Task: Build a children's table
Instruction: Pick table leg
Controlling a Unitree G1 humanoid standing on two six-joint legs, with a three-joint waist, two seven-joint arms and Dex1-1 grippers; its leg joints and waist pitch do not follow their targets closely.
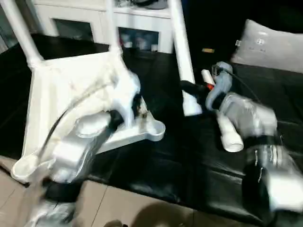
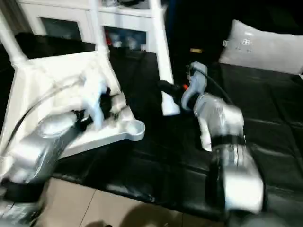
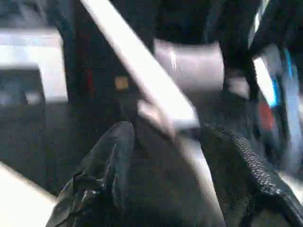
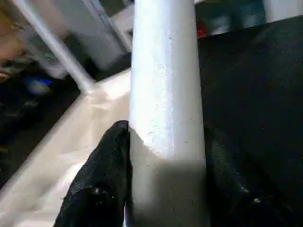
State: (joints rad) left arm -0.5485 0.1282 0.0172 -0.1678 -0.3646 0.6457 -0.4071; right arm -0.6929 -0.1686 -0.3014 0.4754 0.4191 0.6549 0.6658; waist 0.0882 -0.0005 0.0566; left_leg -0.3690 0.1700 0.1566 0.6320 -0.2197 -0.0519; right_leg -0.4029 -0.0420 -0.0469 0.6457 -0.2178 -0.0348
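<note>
The children's table lies upside down: its white top (image 1: 61, 90) rests on the black surface at the left. One leg (image 1: 21, 28) stands in the far left corner and another (image 1: 111, 23) in the far right corner. My right gripper (image 1: 188, 87) is shut on a third leg (image 1: 182, 47), held upright just right of the top; both fingers (image 4: 106, 165) press its sides. A further leg (image 1: 229, 135) lies loose beside my right forearm. My left gripper (image 1: 138, 106) is at the top's near right edge by an empty corner socket (image 1: 156, 128), fingers (image 3: 113, 156) apart.
A white cabinet (image 1: 137, 19) with glass doors stands behind the work. A grey cushion (image 1: 270, 45) lies at the back right. The black surface (image 1: 180, 161) ends at a front edge, with tan floor (image 1: 118, 208) below.
</note>
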